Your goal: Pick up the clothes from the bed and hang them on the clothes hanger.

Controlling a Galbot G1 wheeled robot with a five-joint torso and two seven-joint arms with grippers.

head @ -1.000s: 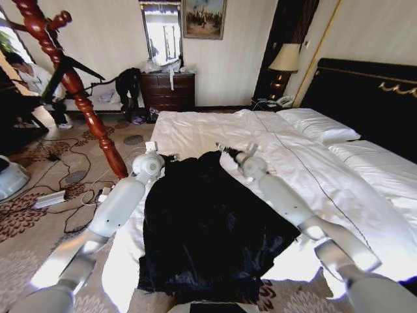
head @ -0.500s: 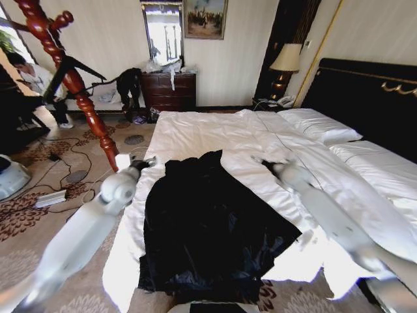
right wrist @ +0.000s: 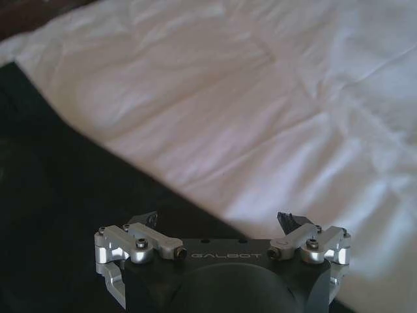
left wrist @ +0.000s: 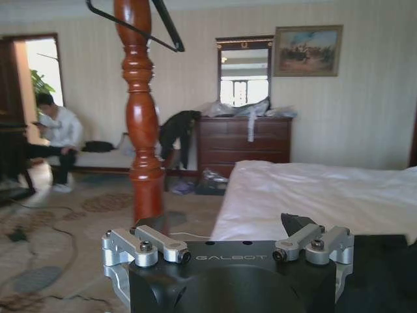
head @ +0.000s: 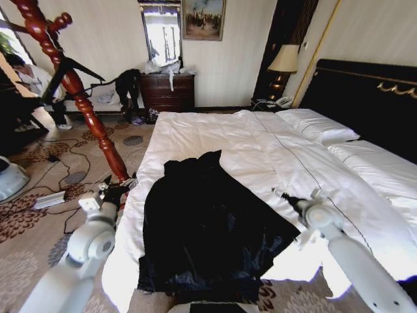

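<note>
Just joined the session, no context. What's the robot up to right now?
Nothing is grasped. The black coat lies spread flat on the bed. The left gripper is open off the bed's edge, near the base of the red-brown coat stand. The right gripper is open over the white duvet beside the coat, not touching it. Hanging has not begun.
</note>
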